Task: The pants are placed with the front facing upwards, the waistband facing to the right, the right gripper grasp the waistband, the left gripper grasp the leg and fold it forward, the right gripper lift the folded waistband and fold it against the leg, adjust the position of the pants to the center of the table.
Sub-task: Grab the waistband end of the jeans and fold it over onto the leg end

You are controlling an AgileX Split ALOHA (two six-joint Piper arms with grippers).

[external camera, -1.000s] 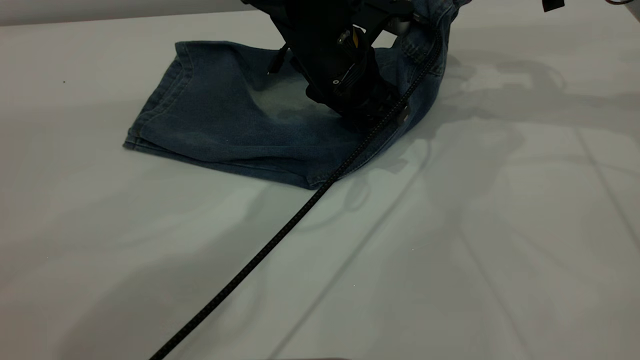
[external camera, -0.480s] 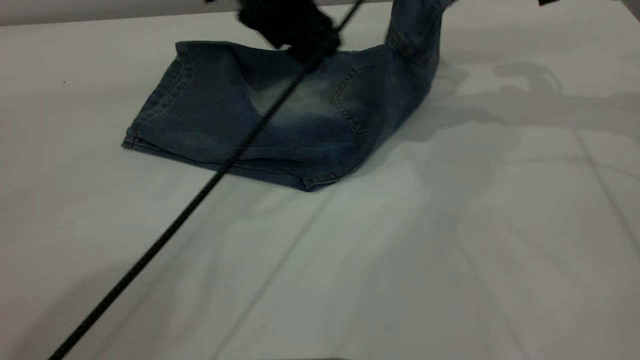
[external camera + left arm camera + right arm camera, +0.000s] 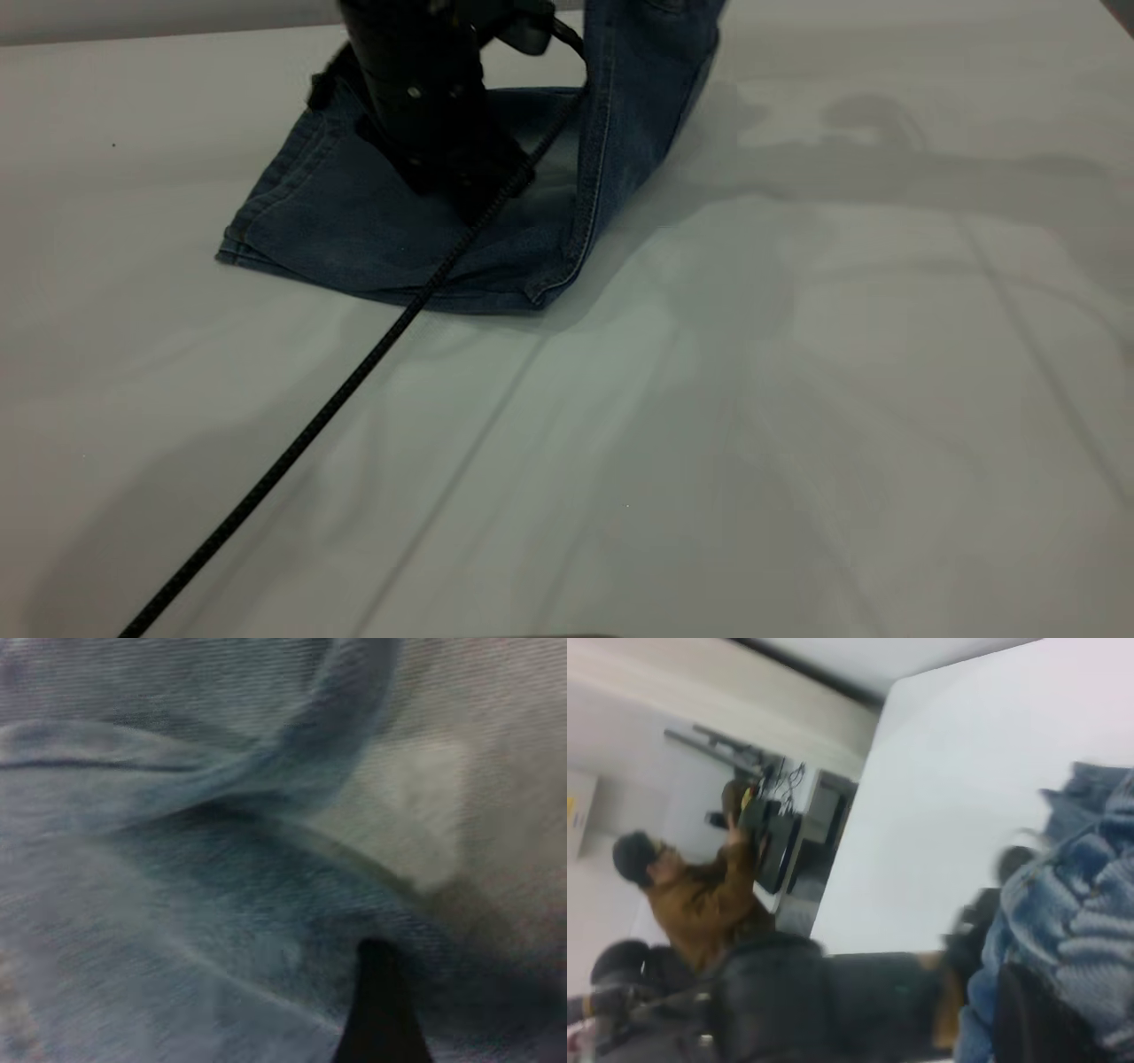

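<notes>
The blue denim pants (image 3: 337,221) lie folded on the white table (image 3: 797,399), towards the back left. Their waistband end (image 3: 647,62) is lifted upright and runs out of the top of the exterior view. In the right wrist view the ruffled waistband (image 3: 1090,895) is pinched in my right gripper (image 3: 1010,1010), which is shut on it. My left gripper (image 3: 456,190) is lowered onto the flat leg part of the pants, left of the raised fold. Its wrist view is filled with denim (image 3: 221,930) at very close range.
A black braided cable (image 3: 292,452) trails from the left arm across the table to the front left corner. Beyond the table's far edge, the right wrist view shows a person in a brown jacket (image 3: 691,895) at a desk with equipment.
The raised waistband end has swung left over the leg and now hides the back pocket. The left arm lifted off the pants' middle, then came down farther left; its cable swept left.
</notes>
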